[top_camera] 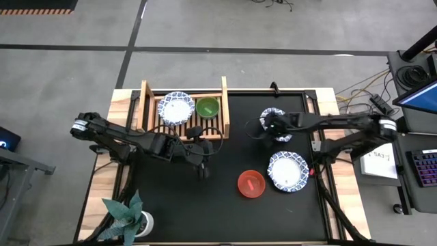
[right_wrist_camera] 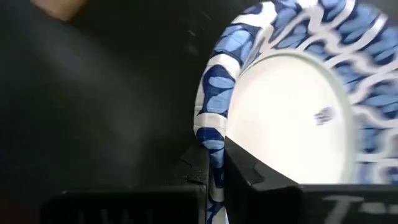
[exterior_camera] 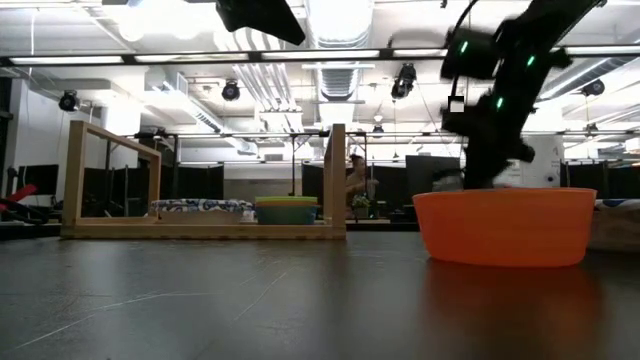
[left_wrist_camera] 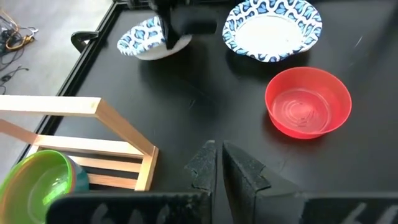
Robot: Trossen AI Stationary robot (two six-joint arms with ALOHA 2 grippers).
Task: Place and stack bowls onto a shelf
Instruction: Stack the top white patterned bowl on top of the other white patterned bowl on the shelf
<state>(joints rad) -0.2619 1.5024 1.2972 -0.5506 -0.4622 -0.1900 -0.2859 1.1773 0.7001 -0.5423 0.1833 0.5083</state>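
While the left gripper (top_camera: pixel 203 171) waits closed and empty just in front of the shelf (top_camera: pixel 147 109) (a white bowl (top_camera: pixel 175 107) and a green bowl (top_camera: pixel 207 106) already sit there), the right gripper (right_wrist_camera: pixel 214 165) pinches the rim of a patterned bowl (right_wrist_camera: pixel 292 112) at the mat's far side. Held by so thin an edge, it could tip or slip free in transit. A red bowl (top_camera: pixel 250 184) and another patterned one (top_camera: pixel 288 171) lie nearer.

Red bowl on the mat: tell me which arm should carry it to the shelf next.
Left. The left gripper sits shut and empty near the red bowl, while the right gripper is busy, its fingers clamped on a blue-rimmed bowl.
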